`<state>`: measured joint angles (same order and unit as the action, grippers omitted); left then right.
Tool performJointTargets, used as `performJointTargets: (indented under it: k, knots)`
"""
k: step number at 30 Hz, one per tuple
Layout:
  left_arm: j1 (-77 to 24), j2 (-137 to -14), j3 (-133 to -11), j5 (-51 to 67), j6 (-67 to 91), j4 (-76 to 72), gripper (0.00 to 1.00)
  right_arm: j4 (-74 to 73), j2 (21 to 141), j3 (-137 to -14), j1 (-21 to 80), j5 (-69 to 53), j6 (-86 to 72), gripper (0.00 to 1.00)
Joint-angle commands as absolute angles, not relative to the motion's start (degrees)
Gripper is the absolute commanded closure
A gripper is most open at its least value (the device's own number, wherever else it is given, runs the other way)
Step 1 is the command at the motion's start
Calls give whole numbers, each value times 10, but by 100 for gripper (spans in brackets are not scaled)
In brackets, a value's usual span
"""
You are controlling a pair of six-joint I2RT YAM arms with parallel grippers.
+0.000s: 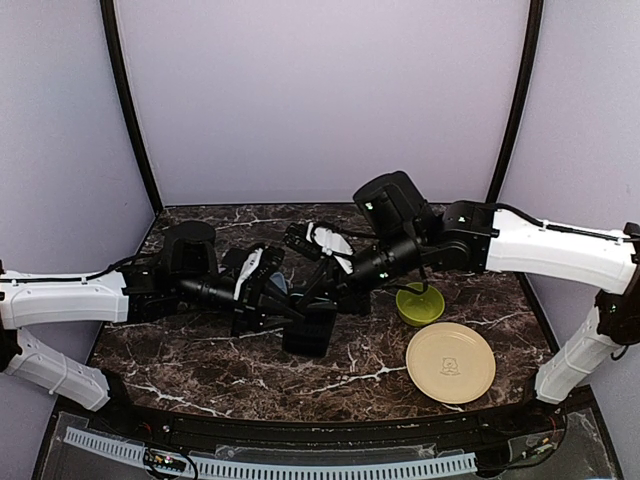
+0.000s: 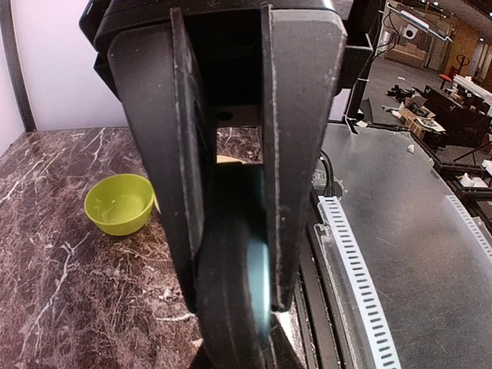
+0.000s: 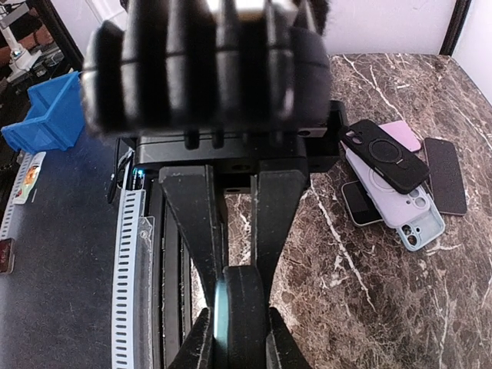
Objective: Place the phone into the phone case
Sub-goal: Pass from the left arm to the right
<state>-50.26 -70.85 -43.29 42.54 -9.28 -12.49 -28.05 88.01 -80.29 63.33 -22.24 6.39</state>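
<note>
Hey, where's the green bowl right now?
In the top view the green bowl sits on the marble table, right of centre, right next to the cream plate on its far side, away from the arm bases.

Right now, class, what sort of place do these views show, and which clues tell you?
Probably a robotics lab test cell: a marble-patterned table boxed in by plain backdrop walls, a pile of phones and cases laid out as props, and a blue bin and workshop clutter beyond the table.
</note>
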Motion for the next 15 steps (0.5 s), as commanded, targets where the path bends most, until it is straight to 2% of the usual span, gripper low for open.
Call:
performJointTargets:
  k: [1,3,5,15]
  knots:
    - [-504,-691,-459,436,-98,-159,74,-233,848,-798,629,-218,49,100]
    - [-504,-692,-459,435,-98,-158,66,-223,833,-796,629,-226,51,100]
    - [-504,-694,-458,433,-99,-157,64,-211,818,-793,628,-240,52,100]
    - [-504,-704,-461,430,-95,-158,65,-182,785,-784,628,-265,57,100]
